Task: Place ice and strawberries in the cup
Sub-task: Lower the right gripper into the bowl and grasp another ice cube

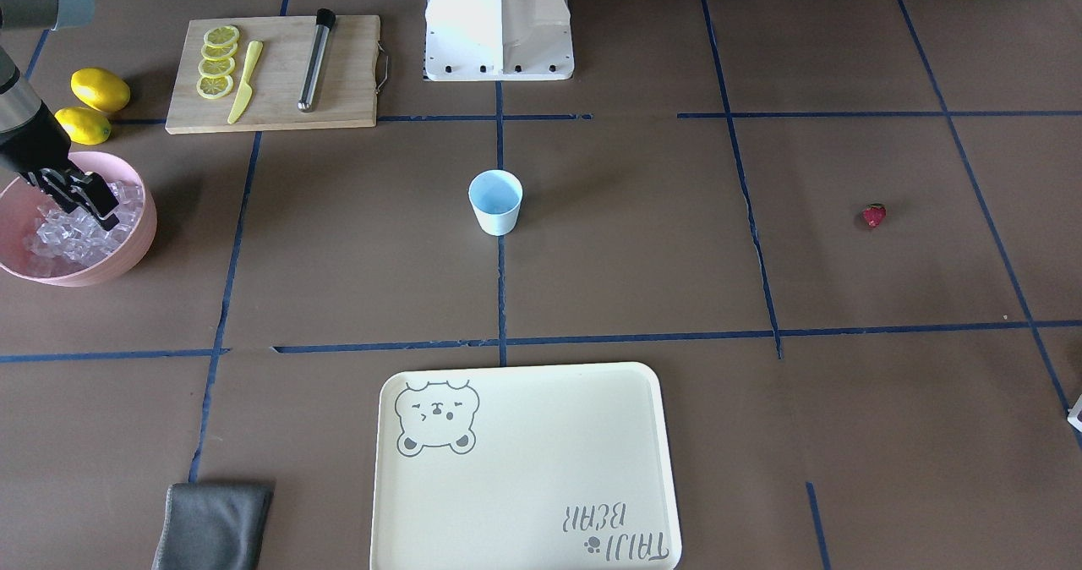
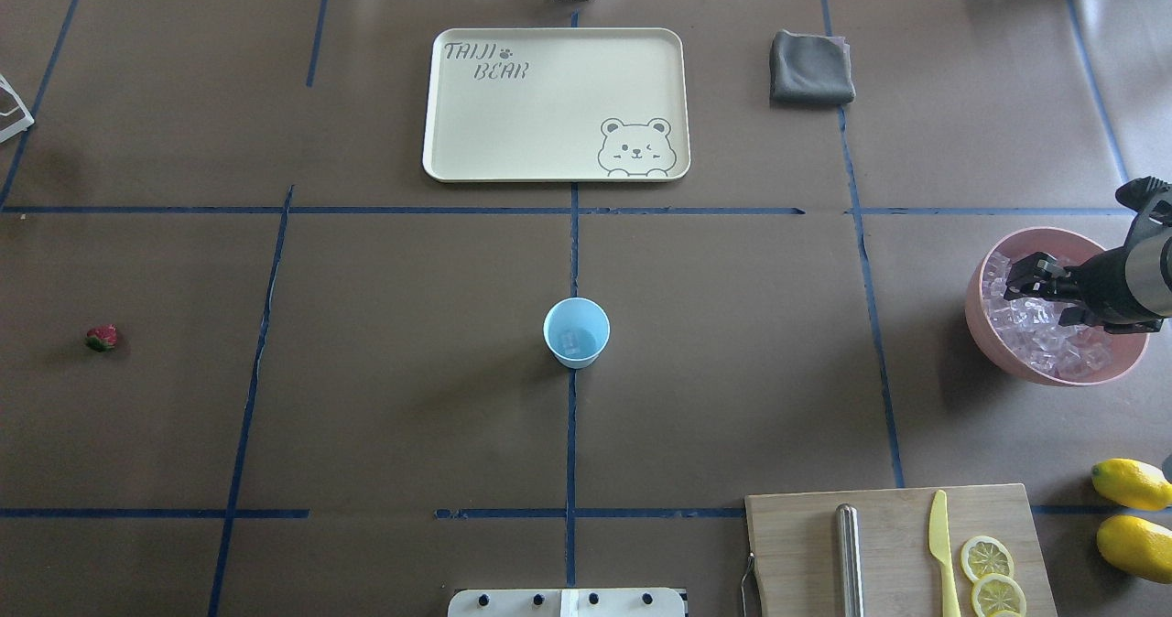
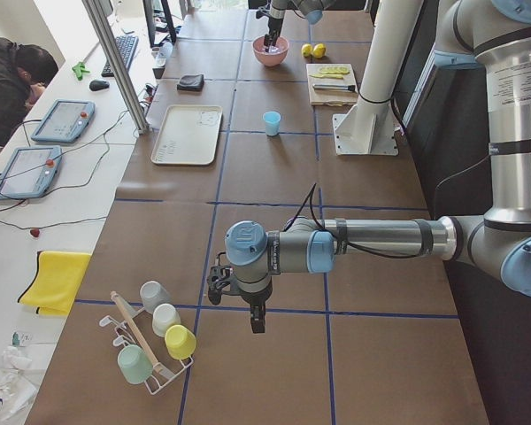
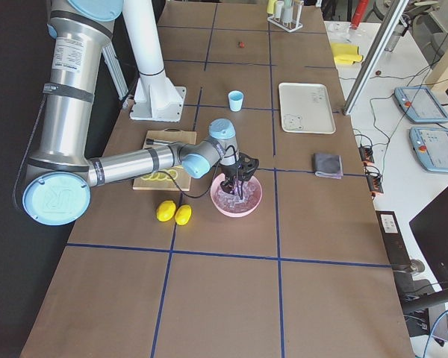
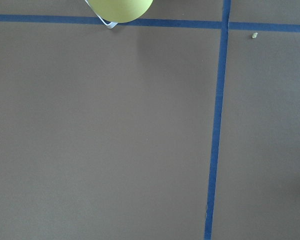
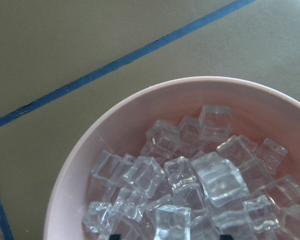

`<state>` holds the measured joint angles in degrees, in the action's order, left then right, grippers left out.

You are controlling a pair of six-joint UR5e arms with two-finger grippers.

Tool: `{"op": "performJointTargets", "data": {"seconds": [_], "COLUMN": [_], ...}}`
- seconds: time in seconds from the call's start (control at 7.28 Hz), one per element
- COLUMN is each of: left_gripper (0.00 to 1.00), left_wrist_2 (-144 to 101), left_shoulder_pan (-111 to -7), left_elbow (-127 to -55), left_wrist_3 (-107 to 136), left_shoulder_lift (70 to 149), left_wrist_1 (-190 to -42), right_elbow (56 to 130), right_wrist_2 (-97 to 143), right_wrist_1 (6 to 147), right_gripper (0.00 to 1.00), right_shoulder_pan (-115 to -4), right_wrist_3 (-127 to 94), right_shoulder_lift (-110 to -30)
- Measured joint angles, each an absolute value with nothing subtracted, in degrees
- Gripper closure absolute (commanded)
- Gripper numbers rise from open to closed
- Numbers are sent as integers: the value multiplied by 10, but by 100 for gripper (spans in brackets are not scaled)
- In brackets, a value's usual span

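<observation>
Pink bowl [image 1: 139, 247] of ice [image 1: 61, 238] sits beneath the right gripper [image 1: 84, 202] at one end of the tabletop [image 1: 634, 265].
The right gripper's fingers stand apart, down at the cubes, with nothing clamped between them. The light blue cup [image 1: 495, 202] stands upright mid-tabletop, well apart from the bowl. The strawberry [image 1: 874, 215] lies alone beyond it. The left gripper [image 3: 218, 283] hangs near a cup rack [image 3: 150, 350]; whether its fingers are apart cannot be told.
</observation>
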<state>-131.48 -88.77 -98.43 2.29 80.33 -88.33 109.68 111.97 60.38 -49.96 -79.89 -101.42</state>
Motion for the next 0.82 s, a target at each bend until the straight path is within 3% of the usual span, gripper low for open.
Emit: {"op": "performJointTargets", "data": {"seconds": [0.14,0.41,0.82], "left_gripper": [0,0,0], "left_wrist_2": [-1315,-1315,-1315], "left_shoulder_pan": [-888,-888,-887], "left_elbow": [-985,-985,-985], "left_wrist_3": [23,23,23], "left_shoulder_lift": [803,803,803], "left_wrist_1": [-883,-883,-882], "right_elbow": [1096,1097,1101], "right_wrist_2": [1120,1120,1120], "right_wrist_1": [604,604,604], "right_gripper": [78,90,94], "right_shoulder_pan": [-500,-501,-503], "right_wrist_3": [-798,-796,-795], "right_shoulder_lift": [-1015,-1015,-1016]}}
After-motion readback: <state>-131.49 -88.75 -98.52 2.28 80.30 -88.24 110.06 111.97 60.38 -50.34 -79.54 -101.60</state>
